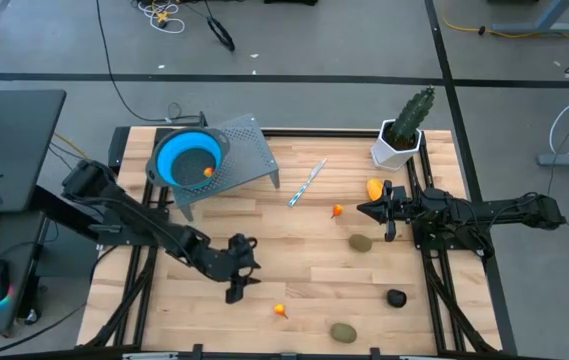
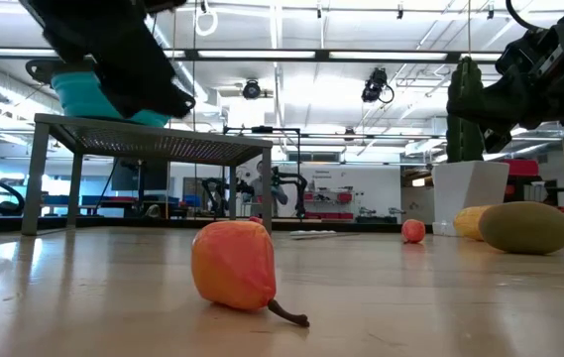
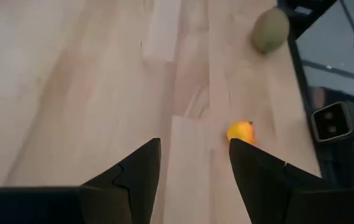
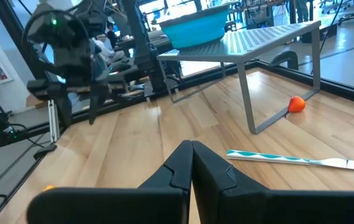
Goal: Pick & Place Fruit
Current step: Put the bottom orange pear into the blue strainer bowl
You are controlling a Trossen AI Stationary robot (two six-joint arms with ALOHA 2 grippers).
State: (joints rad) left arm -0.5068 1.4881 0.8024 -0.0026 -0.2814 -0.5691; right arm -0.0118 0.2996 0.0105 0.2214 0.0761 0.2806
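Over a wooden tabletop [image 1: 304, 250], we are watching the left pincer [image 1: 241, 270] hanging near the front edge with its fingers [image 3: 136, 180] standing apart and nothing between them. A small orange fruit [image 1: 281, 311] is lying just beyond it, close to the front edge; in the left wrist view that same piece [image 3: 241, 131] is sitting just past the tip of one finger, not touching it.

The right pincer [image 1: 372, 210] is resting at the right side, its fingers [image 4: 192, 168] pressed together and empty. Around it we are seeing a yellow-orange oval [image 1: 375, 187], a second small orange piece [image 1: 337, 210] and an olive-green oval [image 1: 361, 243]. A dark round fruit [image 1: 396, 297] and another olive-green oval [image 1: 343, 331] are lying nearer the front.

At the back left, a blue bowl [image 1: 188, 158] is sitting on a grey perforated stand [image 1: 249, 155], with one orange piece [image 1: 208, 172] inside it. A pale striped stick [image 1: 306, 184] is lying beside the stand, and a potted cactus [image 1: 404, 128] is standing at the back right.
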